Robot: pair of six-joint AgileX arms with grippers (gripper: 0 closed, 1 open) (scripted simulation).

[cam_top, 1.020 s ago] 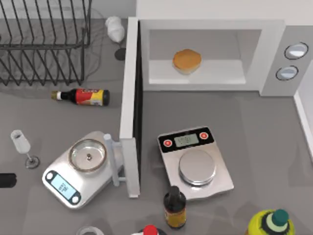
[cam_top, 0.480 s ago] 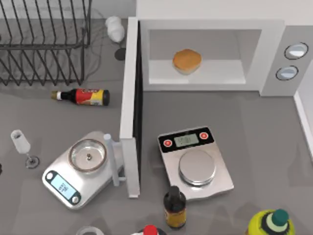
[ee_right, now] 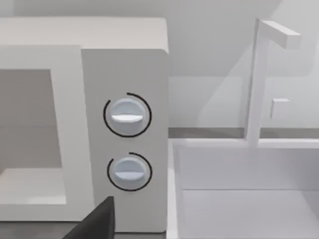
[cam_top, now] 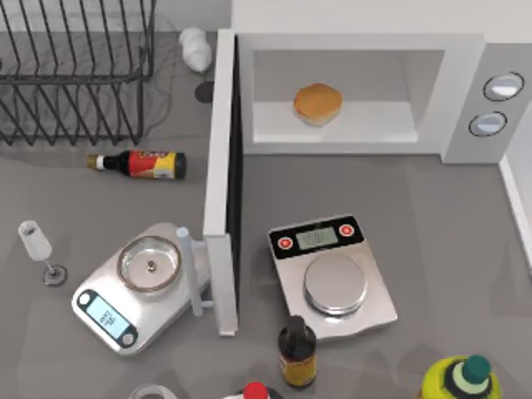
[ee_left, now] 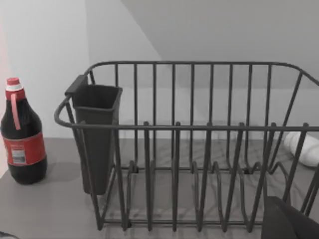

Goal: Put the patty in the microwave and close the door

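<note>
The patty lies on the pale floor inside the microwave, which stands at the back right of the table. The door stands fully open, swung out toward the table's front, with its white bar handle on the left face. A dark part of my left gripper shows in front of the dish rack. A dark part of my right gripper shows below the microwave's two silver knobs.
The wire dish rack fills the back left, with a sauce bottle lying before it. A wine glass and two scales flank the door. Bottles line the front edge.
The dark tip of my left arm at the top view's left edge has slid out of the picture. Patty and door have not moved.
</note>
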